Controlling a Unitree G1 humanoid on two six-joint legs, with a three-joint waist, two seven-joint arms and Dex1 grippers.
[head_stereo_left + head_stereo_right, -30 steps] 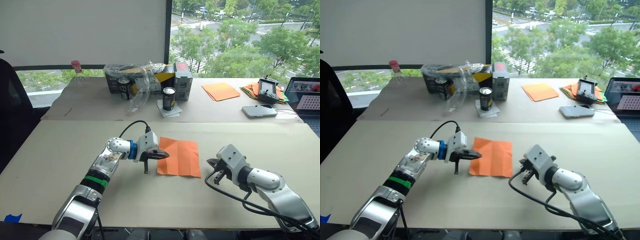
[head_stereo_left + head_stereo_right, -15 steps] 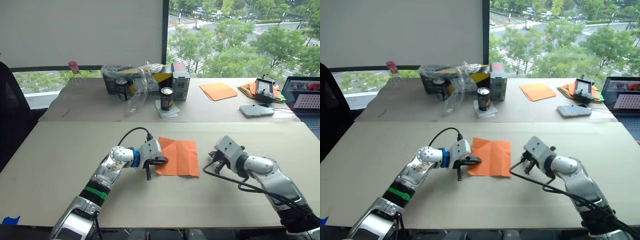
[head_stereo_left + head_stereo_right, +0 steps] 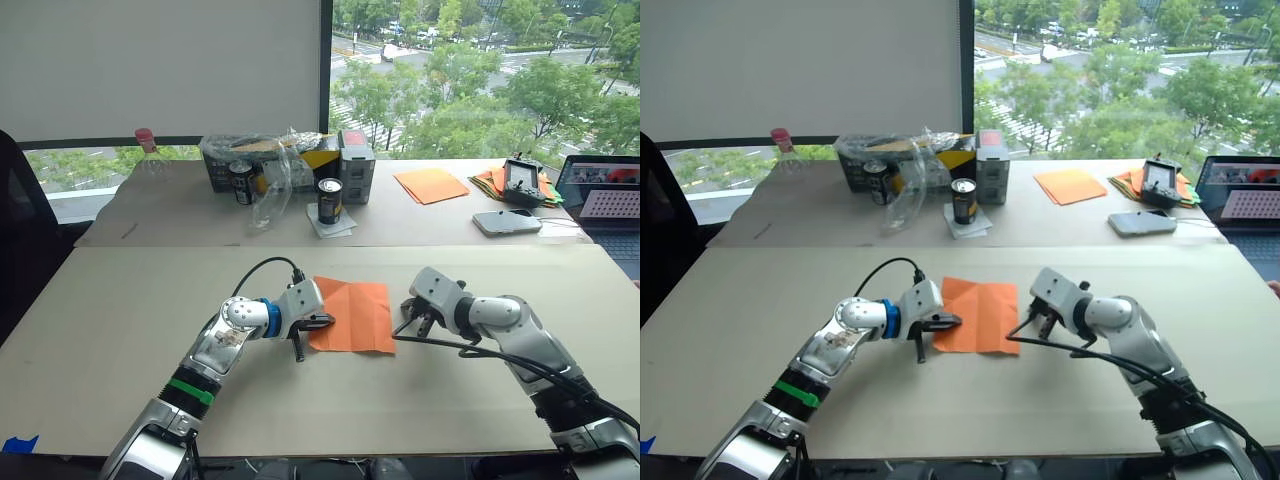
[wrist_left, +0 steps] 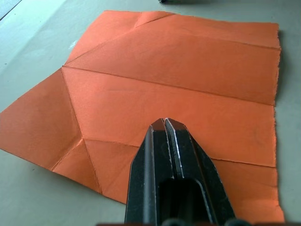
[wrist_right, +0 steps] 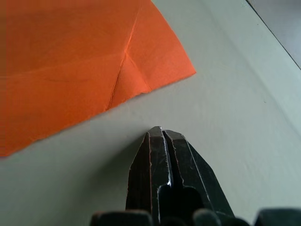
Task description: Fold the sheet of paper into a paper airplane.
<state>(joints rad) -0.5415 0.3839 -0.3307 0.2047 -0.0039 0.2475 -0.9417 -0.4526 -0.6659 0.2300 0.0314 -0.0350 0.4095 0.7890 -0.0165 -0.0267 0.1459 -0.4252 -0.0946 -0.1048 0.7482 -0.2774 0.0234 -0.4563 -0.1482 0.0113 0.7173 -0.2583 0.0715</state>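
Sheet of paper (image 3: pixel 353 315): flat and unfolded on the near table (image 3: pixel 120 330), crossed by crease lines, one corner flap lifted slightly on the side away from the robot. Sits between the two grippers, on the robot's side of the black can (image 3: pixel 329 200) and well short of it.

Left gripper (image 4: pixel 164 123): fingers pressed together, nothing held, tips over the paper's left edge and seemingly pinning it. Right gripper (image 5: pixel 161 133): also closed and empty, on bare table just beside the paper's right edge, near a corner, not touching.

Judged to be early going: creases present, no fold holding yet.

To do the step well:
- Keep the left tips bearing down on the paper so the sheet cannot slide.
- Bring the right tips low and slip under the near corner rather than pushing the edge, which would likely skate the thin sheet toward the left gripper.
- Fold along the existing crease, then run closed tips along it to set it.

Main risk, probably: crumpling or dragging the paper.
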